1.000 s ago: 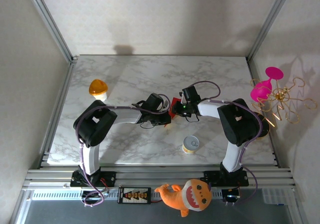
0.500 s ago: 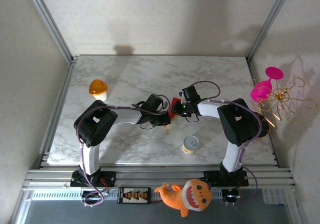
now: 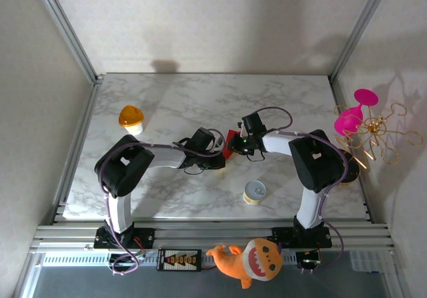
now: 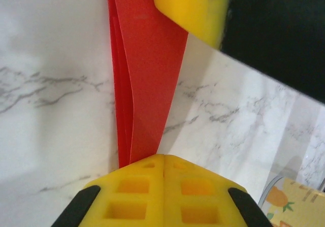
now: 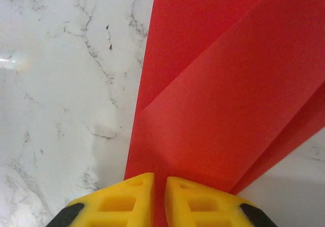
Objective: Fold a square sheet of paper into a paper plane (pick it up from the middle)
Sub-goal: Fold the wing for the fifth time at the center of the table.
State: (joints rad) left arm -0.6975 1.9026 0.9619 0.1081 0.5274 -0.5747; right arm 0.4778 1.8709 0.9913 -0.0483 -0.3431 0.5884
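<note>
The red paper (image 3: 231,141), folded into a narrow tapered shape with several layers, lies at the table's middle between both grippers. My left gripper (image 3: 220,153) comes from the left with its jaws pressed together. In the left wrist view its tips (image 4: 163,157) sit at the narrow end of the paper (image 4: 147,74), which disappears under the left finger. I cannot tell whether it is pinched. My right gripper (image 3: 237,144) comes from the right. In the right wrist view its jaws (image 5: 158,179) stand a sliver apart with the paper (image 5: 218,95) running into the gap. A yellow finger (image 4: 190,6) of the right gripper covers the paper's far end.
A small yellow tin (image 3: 254,192) stands near the right arm's base. An orange-lidded cup (image 3: 131,118) is at the left. A pink glass (image 3: 353,115) and a gold wire ornament (image 3: 381,135) sit at the right edge. An orange shark plush (image 3: 250,259) lies on the front rail.
The left arm's wrist has shifted slightly left and toward the front. The right arm and the paper stay about where they were.
</note>
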